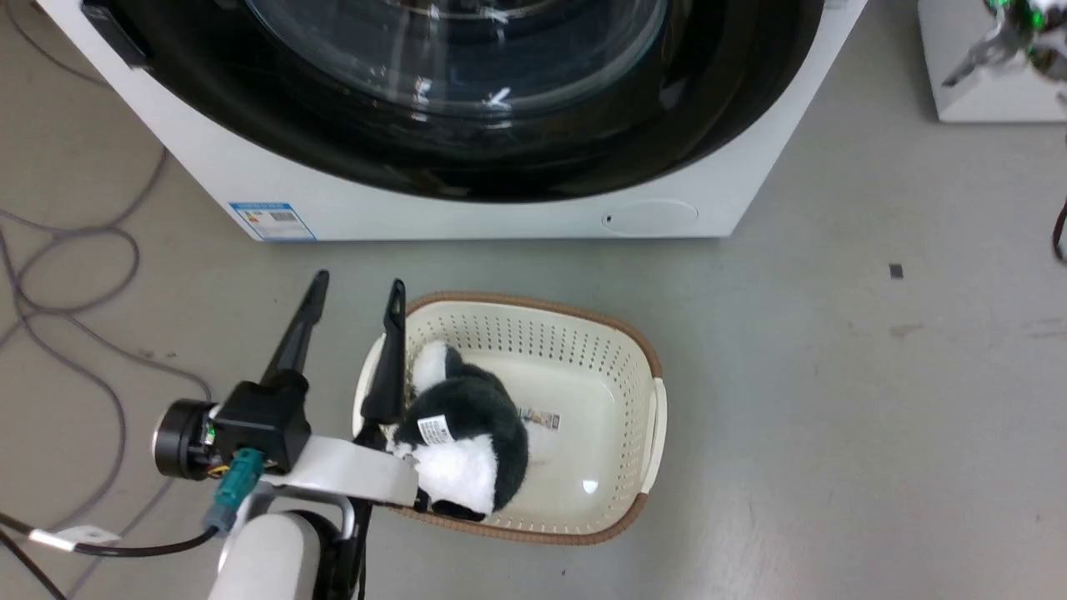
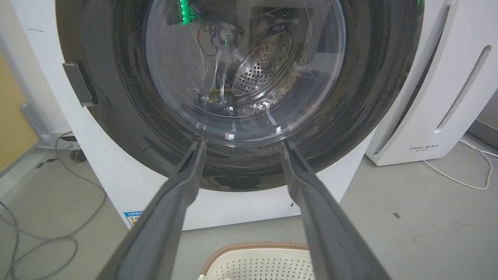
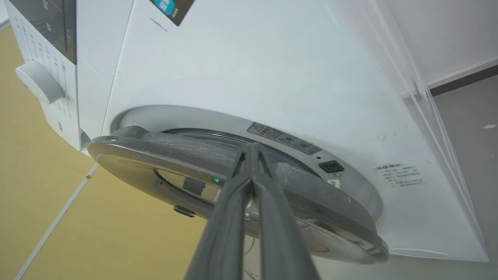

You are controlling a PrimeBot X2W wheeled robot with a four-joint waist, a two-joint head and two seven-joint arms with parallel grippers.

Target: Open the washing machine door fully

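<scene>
Door point(image 2: 241, 89), one; left hand point(image 2: 243, 143) spread, right hand point(image 3: 253, 149) closed.

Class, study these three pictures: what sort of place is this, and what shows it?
Probably a laundry corner of a lab or utility room: a front-loading washing machine, a perforated laundry basket before it, and a bare grey floor.

We see a cream perforated laundry basket point(image 1: 583, 312) with a brown woven rim on the grey floor point(image 1: 834, 417). At its left end lies a black-and-white plush toy point(image 1: 475, 425), a small label point(image 1: 540, 418) on the basket's bottom just beside it. Grey cables point(image 1: 50, 275) loop over the floor to our left. The left wrist view gives us a white FEELBIRD appliance point(image 2: 439, 97), a white cord point(image 2: 467, 175) trailing by its foot.
</scene>
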